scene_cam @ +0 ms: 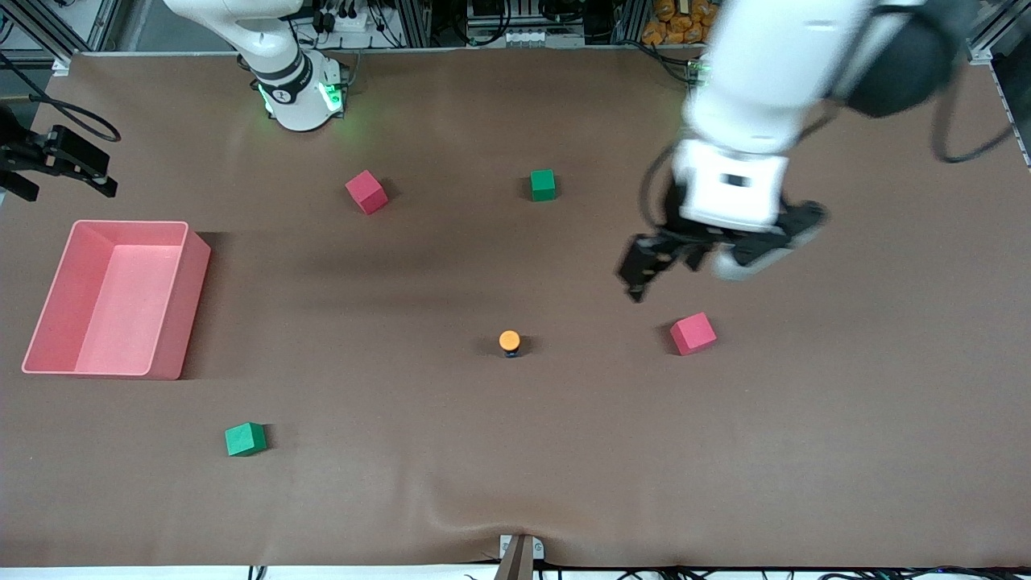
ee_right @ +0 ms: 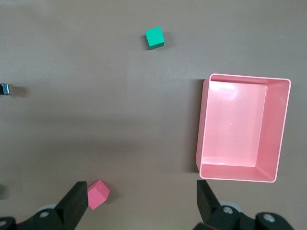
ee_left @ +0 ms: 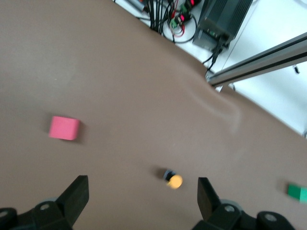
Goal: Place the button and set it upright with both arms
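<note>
The button (scene_cam: 509, 342) stands upright on the brown table (scene_cam: 515, 483), orange cap up, near the middle. My left gripper (scene_cam: 717, 246) is open and empty, up in the air over the table between the far green cube (scene_cam: 543, 184) and a red cube (scene_cam: 693, 333). In the left wrist view the button (ee_left: 173, 180) lies on the table below the open left gripper (ee_left: 141, 194). My right gripper (scene_cam: 60, 173) waits high at the right arm's end, open and empty (ee_right: 141, 201). The button's body (ee_right: 4, 89) shows at the edge of the right wrist view.
A pink bin (scene_cam: 173, 322) sits empty at the right arm's end (ee_right: 201, 124). A second red cube (scene_cam: 366, 192) lies near the right arm's base (ee_right: 98, 194). A second green cube (scene_cam: 246, 439) lies nearer the front camera (ee_right: 154, 38).
</note>
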